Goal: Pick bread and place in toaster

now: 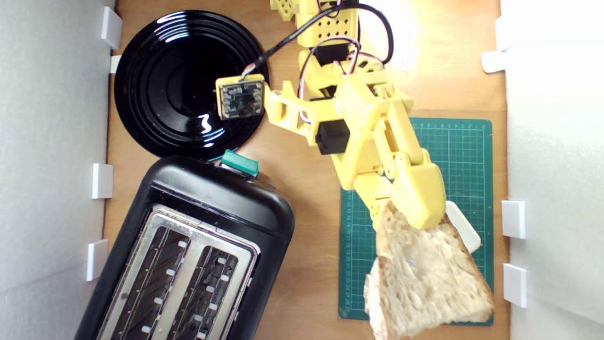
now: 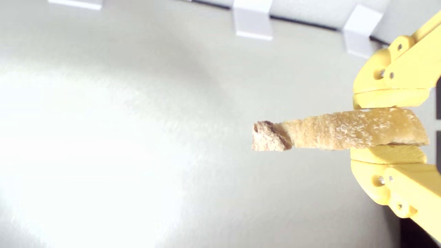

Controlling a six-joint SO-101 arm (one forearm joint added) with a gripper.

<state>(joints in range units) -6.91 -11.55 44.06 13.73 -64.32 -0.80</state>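
A yellow single arm reaches from the top edge of the exterior view and slants down toward that view's right, its jointed forearm bent at a boxy black servo. Red and black wires loop around the upper links. A small camera board juts out on a yellow bracket toward the exterior view's left. The tool (image 1: 408, 219) points toward the bottom of the exterior view, its jaws closed flat on either face of the bread slice (image 1: 424, 278). In the wrist view, the tool (image 2: 389, 125) pinches the slice edge-on, one yellow finger (image 2: 391, 98) pressed to each side.
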